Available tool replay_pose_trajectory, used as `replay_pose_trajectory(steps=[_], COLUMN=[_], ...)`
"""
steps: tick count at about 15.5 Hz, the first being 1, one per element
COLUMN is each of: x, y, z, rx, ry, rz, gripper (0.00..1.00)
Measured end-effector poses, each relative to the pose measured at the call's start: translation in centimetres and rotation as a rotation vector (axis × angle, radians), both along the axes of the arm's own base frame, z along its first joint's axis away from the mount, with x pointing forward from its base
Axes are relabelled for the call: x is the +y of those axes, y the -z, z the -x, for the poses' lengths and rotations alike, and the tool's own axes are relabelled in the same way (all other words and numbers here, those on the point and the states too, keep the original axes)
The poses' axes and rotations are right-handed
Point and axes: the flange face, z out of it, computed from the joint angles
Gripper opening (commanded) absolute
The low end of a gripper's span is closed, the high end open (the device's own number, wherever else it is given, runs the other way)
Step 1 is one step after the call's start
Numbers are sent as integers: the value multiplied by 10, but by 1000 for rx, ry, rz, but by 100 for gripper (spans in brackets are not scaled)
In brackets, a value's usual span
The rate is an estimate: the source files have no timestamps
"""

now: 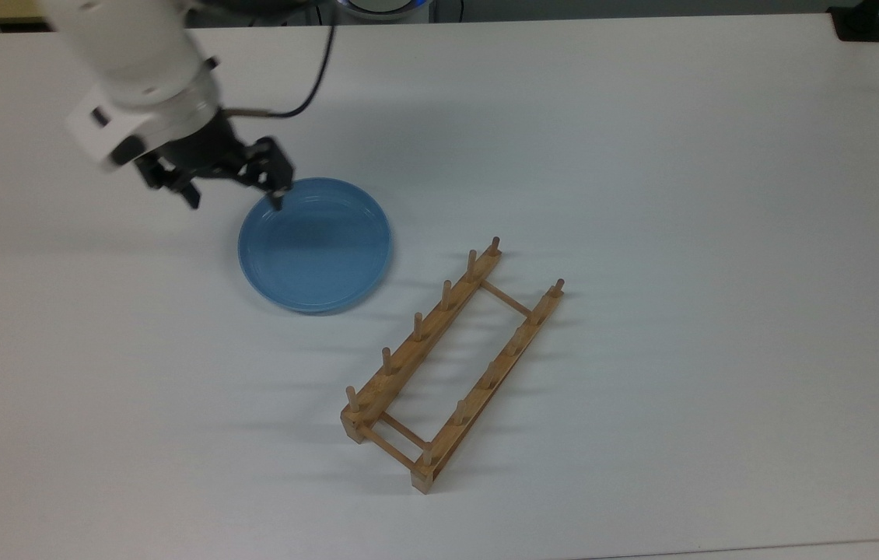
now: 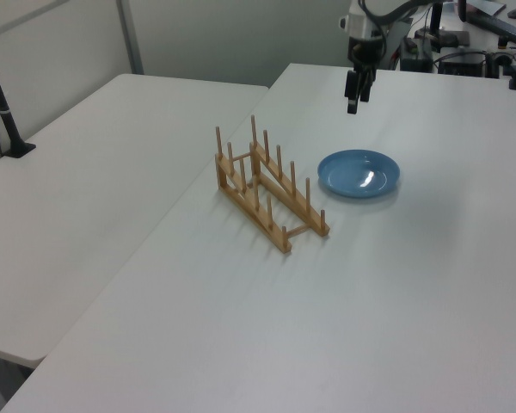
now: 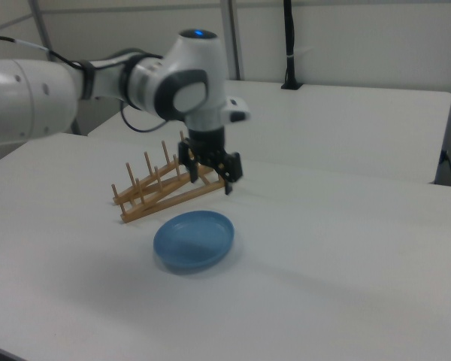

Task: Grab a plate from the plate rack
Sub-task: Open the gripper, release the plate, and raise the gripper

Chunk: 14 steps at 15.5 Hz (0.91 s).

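Note:
The light-blue plate [image 1: 315, 245] lies flat on the white table, apart from the plate rack [image 1: 451, 365], which stands empty toward the top view's lower right. My gripper [image 1: 236, 199] hangs open in the air over the plate's upper-left rim and holds nothing. In the left view the gripper [image 2: 355, 101] is well above and behind the plate [image 2: 359, 172], with the rack [image 2: 267, 189] on the left view's left of the plate. In the right view the open gripper [image 3: 209, 180] hovers above the plate [image 3: 194, 239], in front of the rack [image 3: 161, 192].
A black clamp [image 1: 859, 23] sits at the table's corner in the top view's upper right. A second white table [image 2: 77, 172] adjoins on the left view's left, with a black post [image 2: 2, 103] on it. Bare tabletop [image 1: 642, 194] surrounds the rack.

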Motion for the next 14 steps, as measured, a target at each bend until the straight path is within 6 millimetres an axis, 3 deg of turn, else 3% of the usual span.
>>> replay_pose_trajectory(steps=[2,6,11,14], x=[31,67,81,81], y=[-25,-74,-134,-137], z=[6,33,70,76], rx=[10,43,26,25], ry=[-12,-9,13,33], rz=[42,79,76,75], gripper=[100,100,100,100])
